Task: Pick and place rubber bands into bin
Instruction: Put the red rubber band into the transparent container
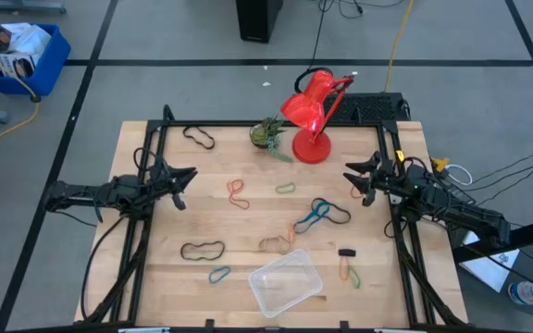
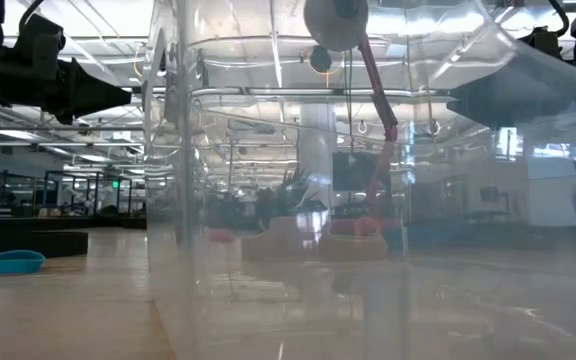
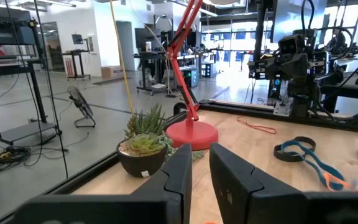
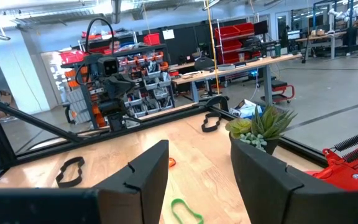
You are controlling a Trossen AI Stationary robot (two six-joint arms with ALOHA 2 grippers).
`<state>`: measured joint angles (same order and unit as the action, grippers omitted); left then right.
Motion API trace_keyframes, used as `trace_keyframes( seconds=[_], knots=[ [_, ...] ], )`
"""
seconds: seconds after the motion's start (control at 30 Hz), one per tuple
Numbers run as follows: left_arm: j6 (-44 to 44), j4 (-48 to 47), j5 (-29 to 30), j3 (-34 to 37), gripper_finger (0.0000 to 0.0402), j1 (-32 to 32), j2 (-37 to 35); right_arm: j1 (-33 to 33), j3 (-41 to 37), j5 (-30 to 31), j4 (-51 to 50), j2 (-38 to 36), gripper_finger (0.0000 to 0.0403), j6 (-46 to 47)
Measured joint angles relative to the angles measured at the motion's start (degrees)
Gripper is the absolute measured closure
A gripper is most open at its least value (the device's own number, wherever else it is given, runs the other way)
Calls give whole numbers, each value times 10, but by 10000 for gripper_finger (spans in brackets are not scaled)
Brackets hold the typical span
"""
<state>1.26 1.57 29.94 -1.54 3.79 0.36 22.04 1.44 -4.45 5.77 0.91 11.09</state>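
A: From the high view, both your arms hang back at the desk (image 1: 192,277) edges. The left gripper (image 1: 181,185) sits at the left side, the right gripper (image 1: 360,178) at the right, over an orange-red band. The rubber bands (image 1: 239,192) are scattered loose across the middle of the wood, and the bin (image 1: 286,283) waits at the near edge, with nothing in it that I can see.

B: Low view?

A: The clear wall of the bin fills nearly all of it. Beyond that, the red lamp (image 2: 376,90) and the potted plant (image 2: 288,195) show through, blurred.

B: And the left wrist view?

A: Your left jaws stand close together with just a slit between them, holding nothing. Ahead lie the plant, the lamp base, and a blue band (image 3: 303,155) with an orange one tangled into it.

B: Right wrist view?

A: Your right jaws are spread wide and empty. A green band (image 4: 185,210) lies just ahead on the desk, a black band (image 4: 70,171) off to the side.

B: How will they handle?

A: I'd judge them featherlight, floppy and lying flat, so expect them to slide or droop. Pinch 1 strand of a loop, pressing down to the wood, away from any overlap so you don't drag up 2 at once.
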Motion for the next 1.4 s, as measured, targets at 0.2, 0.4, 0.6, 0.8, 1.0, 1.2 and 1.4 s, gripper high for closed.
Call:
trace_keyframes(
  seconds=[0.2,0.4,0.6,0.8,1.0,1.2,1.4],
  knots=[
    [0,0,0,0,339,0,0,0,0,1,0,0,232,-8],
    [0,0,0,0,339,0,0,0,0,1,0,0,232,1],
    [0,0,0,0,339,0,0,0,0,1,0,0,232,0],
    [0,0,0,0,339,0,0,0,0,22,-2,8,232,-24],
    [0,0,0,0,339,0,0,0,0,32,-10,35,232,-65],
    [0,0,0,0,339,0,0,0,8,64,-15,72,232,-74],
    [0,0,0,0,339,0,0,0,105,69,-153,159,234,-76]
  ],
)
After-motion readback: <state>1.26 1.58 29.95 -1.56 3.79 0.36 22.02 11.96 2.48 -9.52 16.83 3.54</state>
